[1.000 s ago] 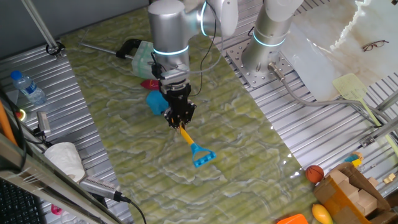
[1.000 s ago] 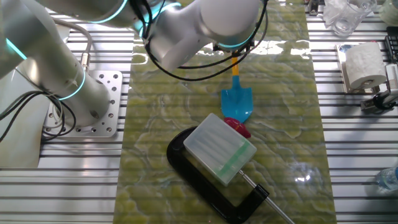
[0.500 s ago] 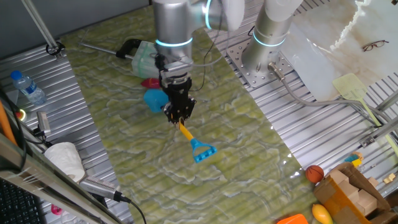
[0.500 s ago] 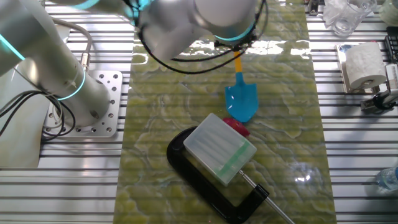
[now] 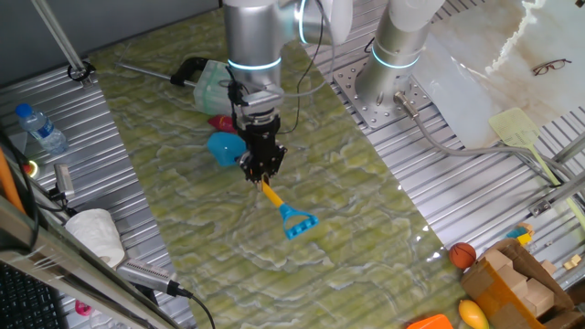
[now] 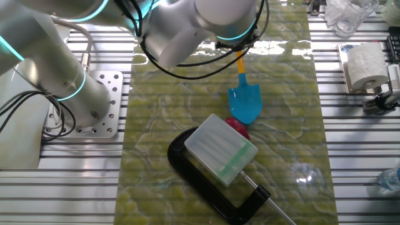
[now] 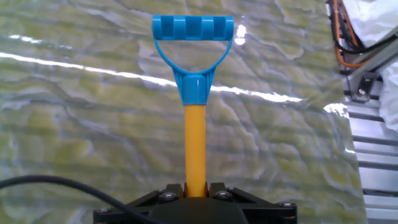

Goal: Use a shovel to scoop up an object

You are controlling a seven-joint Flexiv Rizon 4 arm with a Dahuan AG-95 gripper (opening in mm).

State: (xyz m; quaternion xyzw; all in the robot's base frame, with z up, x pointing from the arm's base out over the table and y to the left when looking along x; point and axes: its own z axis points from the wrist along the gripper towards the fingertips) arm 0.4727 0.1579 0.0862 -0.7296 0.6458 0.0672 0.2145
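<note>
Claw (image 5: pixel 260 174) grips shovel (image 6: pixel 244 103) shaft; blade edge at red oval (image 6: pixel 237 125). Push low, flat, slowly.

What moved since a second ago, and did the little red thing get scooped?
The gripper, shut on the shovel, swung its blue blade sideways beside the red object, which is now partly hidden at the blade's tip. It is not scooped. The black clamp with its pale block stayed put.

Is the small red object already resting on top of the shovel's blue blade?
No, the red object lies on the table at the tip of the shovel, not on it.
</note>
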